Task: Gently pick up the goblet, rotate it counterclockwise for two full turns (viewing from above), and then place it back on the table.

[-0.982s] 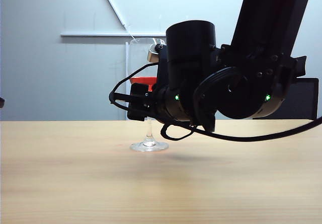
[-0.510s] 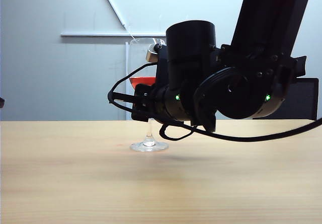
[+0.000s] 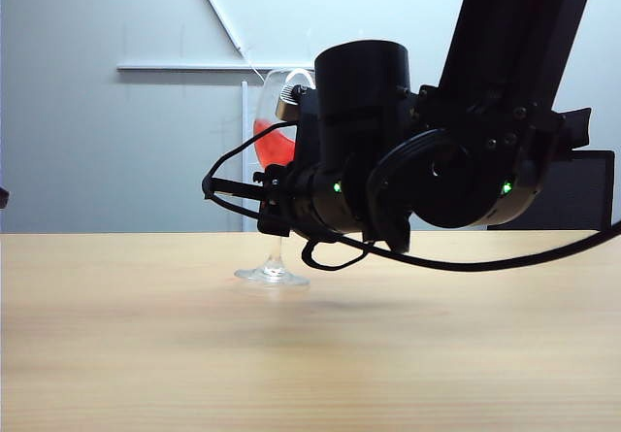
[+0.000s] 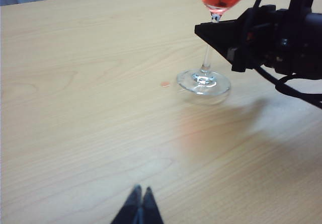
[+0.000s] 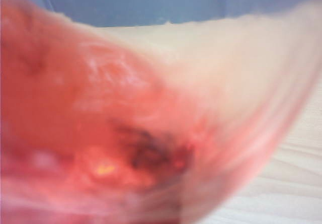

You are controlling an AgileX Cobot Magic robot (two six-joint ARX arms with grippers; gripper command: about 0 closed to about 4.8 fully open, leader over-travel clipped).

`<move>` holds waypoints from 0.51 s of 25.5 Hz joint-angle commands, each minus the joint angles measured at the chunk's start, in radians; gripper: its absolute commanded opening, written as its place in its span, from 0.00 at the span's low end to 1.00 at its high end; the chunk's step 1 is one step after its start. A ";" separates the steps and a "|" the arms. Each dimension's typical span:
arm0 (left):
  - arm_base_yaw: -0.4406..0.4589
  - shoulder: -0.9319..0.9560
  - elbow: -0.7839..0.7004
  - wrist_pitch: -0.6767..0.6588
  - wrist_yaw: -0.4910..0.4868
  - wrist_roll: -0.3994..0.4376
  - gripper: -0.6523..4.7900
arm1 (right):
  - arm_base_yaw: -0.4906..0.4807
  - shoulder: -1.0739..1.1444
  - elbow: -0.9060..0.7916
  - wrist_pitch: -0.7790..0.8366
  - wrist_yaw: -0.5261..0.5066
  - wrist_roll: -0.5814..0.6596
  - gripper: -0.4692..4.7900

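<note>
The goblet (image 3: 273,141) is a clear wine glass holding red liquid. It leans, and its round foot (image 4: 204,81) is tipped close above the table (image 3: 146,354). My right gripper (image 3: 273,215) is shut on the thin stem just under the bowl; in the left wrist view the black fingers (image 4: 216,32) clamp the stem. The right wrist view is filled by the blurred red bowl (image 5: 100,133), and the jaws are hidden there. My left gripper (image 4: 141,193) hovers over bare table (image 4: 75,108), well away from the goblet, shut with nothing in it.
A tiny red spot (image 4: 164,84) lies on the table beside the goblet's foot. A black chair (image 3: 584,194) stands behind the table at the right. The right arm's bulk and a black cable (image 3: 485,262) hang over the table's middle.
The right gripper has closed on the stem. The goblet has shifted left and tilted, and the red liquid now slants in the bowl. The left gripper shows no movement.
</note>
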 commanded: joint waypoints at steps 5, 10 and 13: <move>0.000 -0.001 0.003 0.012 0.000 0.000 0.11 | 0.000 -0.010 0.007 0.040 0.014 -0.009 0.08; 0.000 -0.029 0.003 0.012 0.000 0.000 0.11 | 0.000 -0.019 0.005 0.041 0.021 -0.008 0.08; 0.000 -0.033 0.003 0.012 0.000 0.000 0.11 | 0.003 -0.040 0.001 0.040 0.020 0.001 0.08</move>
